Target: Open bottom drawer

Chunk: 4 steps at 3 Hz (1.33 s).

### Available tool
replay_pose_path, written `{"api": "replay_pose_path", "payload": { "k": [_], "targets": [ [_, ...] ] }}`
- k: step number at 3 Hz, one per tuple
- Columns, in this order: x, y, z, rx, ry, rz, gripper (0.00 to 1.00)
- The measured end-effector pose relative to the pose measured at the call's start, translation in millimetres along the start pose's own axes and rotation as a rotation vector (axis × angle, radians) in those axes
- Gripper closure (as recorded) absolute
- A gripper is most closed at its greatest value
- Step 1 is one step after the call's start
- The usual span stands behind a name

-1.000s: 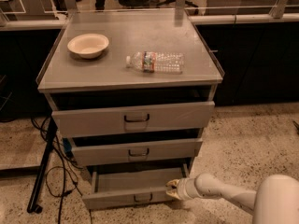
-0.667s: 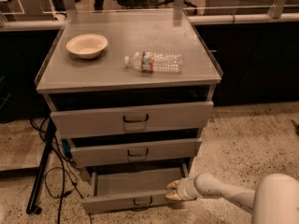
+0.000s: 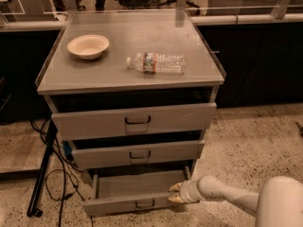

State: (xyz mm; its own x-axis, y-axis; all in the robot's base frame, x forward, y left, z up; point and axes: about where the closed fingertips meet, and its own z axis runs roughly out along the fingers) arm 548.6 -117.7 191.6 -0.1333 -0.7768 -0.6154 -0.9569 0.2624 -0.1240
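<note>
gripper (image 3: 174, 193): opening, fingertips around right end of front panel | bottom drawer (image 3: 113, 205): partly open

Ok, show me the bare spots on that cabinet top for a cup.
Free: the front strip of the cabinet top below the bowl, and the back right behind the bottle. Tightest between bowl and bottle. The claw is low, at the right end of the bottom drawer.
</note>
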Motion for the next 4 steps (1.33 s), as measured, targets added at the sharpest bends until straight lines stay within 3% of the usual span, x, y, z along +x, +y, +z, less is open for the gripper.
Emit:
{"api": "replay_pose_path", "payload": {
  "k": [2,3,4],
  "targets": [
    [0.0,0.1,0.0,0.000,0.000,0.000,0.13],
    [0.0,0.2,0.1,0.000,0.000,0.000,0.05],
    [1.8,3.4,0.8,-0.005,-0.005,0.001,0.27]
  ]
}}
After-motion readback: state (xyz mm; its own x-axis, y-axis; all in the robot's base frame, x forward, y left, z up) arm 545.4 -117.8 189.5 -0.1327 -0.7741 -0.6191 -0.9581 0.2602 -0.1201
